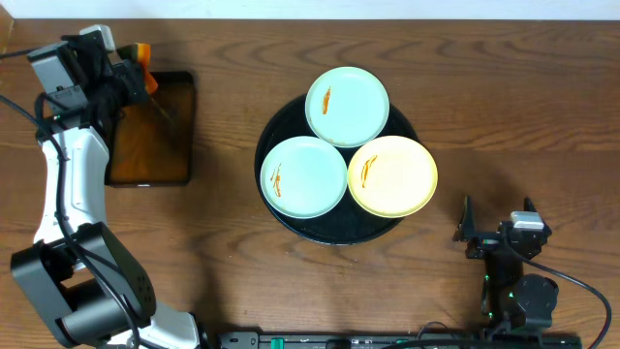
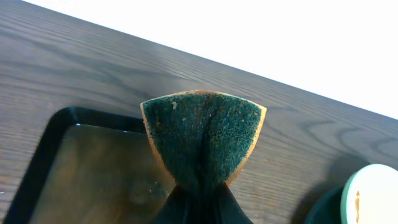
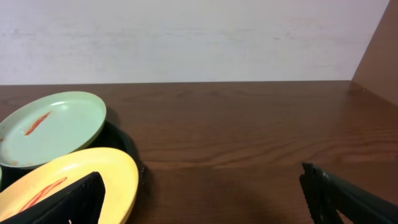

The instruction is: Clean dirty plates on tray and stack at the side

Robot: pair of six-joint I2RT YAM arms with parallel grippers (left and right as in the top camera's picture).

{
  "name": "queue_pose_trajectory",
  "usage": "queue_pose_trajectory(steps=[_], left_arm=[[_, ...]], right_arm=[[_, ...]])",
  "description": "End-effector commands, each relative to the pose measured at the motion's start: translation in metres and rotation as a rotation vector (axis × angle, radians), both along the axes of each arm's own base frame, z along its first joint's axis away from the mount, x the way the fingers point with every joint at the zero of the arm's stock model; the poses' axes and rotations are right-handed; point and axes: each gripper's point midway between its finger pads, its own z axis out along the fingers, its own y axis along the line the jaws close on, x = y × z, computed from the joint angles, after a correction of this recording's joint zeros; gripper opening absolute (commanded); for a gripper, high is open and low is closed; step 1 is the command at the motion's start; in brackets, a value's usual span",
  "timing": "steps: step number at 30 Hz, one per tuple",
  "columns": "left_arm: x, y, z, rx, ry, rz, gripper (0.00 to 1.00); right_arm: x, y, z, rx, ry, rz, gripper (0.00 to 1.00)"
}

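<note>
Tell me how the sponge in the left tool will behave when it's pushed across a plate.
The sponge creases where the left tool pinches it, so it is probably soft and will flatten under pressure. Its rough green face likely drags rather than slides.

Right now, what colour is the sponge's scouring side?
The sponge is dark green, best in left wrist view.

The dark wooden table is carrying two things directly: a round black tray sitting near its middle, and a small rectangular tray of brown liquid lying well apart, toward the left.
</note>
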Motion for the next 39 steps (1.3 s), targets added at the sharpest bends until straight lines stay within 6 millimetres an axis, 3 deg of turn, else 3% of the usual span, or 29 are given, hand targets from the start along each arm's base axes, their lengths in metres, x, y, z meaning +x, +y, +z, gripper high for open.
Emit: queue_pose_trajectory(steps=[1, 6, 9, 10, 14, 20, 22, 24, 27, 33, 39], left_arm=[[-0.001, 0.006, -0.008, -0.028, 0.010, -0.015, 0.08], [-0.013, 0.029, -0.032, -0.051, 0.065, 0.041, 0.07], [-0.025, 0.042, -0.056, -0.076, 0.111, 0.075, 0.07], [-0.033, 0.046, -0.075, -0.094, 0.142, 0.091, 0.07], [-0.038, 0.033, -0.092, -0.220, 0.136, 0.111, 0.07], [-0.033, 0.027, -0.086, -0.435, 0.130, 0.208, 0.07], [-0.028, 0.030, -0.079, -0.564, 0.126, 0.298, 0.07], [-0.023, 0.032, -0.071, -0.807, 0.144, 0.449, 0.07], [-0.016, 0.023, -0.055, -1.040, 0.152, 0.485, 0.07], [-0.014, 0.020, -0.047, -1.104, 0.151, 0.470, 0.08], [-0.017, 0.007, -0.042, -1.521, 0.325, 0.640, 0.07]], right_arm=[[0.000, 0.003, -0.001, -0.011, 0.002, 0.013, 0.99], [0.000, 0.003, -0.001, -0.011, 0.002, 0.013, 0.99], [0.000, 0.003, -0.001, -0.011, 0.002, 0.013, 0.99], [0.000, 0.003, -0.001, -0.011, 0.002, 0.013, 0.99], [0.000, 0.003, -0.001, -0.011, 0.002, 0.013, 0.99], [0.000, 0.003, -0.001, -0.011, 0.002, 0.013, 0.99], [0.000, 0.003, -0.001, -0.011, 0.002, 0.013, 0.99], [0.000, 0.003, -0.001, -0.011, 0.002, 0.013, 0.99], [0.000, 0.003, -0.001, -0.011, 0.002, 0.013, 0.99], [0.000, 0.003, -0.001, -0.011, 0.002, 0.013, 0.99], [0.000, 0.003, -0.001, -0.011, 0.002, 0.013, 0.99]])
